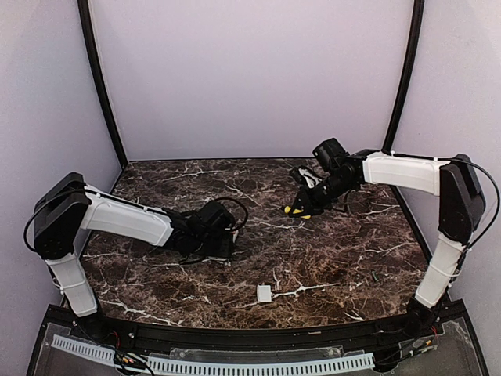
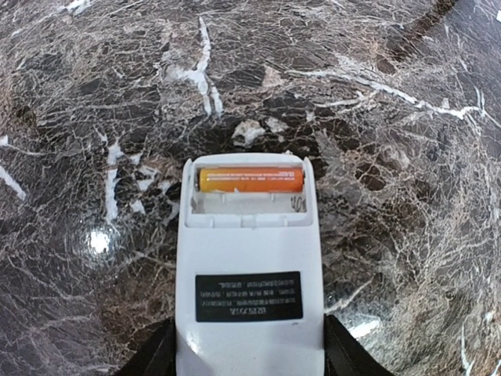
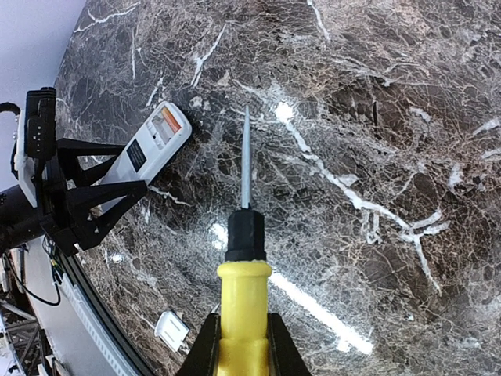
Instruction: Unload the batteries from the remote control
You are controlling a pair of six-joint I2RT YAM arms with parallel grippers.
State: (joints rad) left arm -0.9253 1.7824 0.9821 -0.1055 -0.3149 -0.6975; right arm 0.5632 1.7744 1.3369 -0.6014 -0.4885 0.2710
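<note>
1. Remote control (image 2: 249, 258) is grasped by the left gripper (image 2: 249, 362), one dark finger (image 2: 156, 356) on each long side at the end nearest the wrist; its back faces up and the open compartment is at the far end, out ahead of the fingers; whether that end touches the marble table (image 2: 407, 117) I cannot tell.
2. Both wrist views look into the compartment; one orange battery (image 2: 250, 179) lies crosswise in the slot farthest from the fingers; the nearer slot shows bare white plastic.
3. The right gripper (image 3: 244, 352) is clenched on the yellow handle of a screwdriver (image 3: 244, 290); the shaft points straight out from the fingers, its tip over the table.
4. Only the right wrist view shows both tools together; the remote lies left of the tip, apart from it, compartment end toward it.
5. From above, the remote is almost hidden under the left gripper, well apart from the right gripper; a small white cover piece (image 1: 264, 294) lies on the table between the arms, nearer their bases.
</note>
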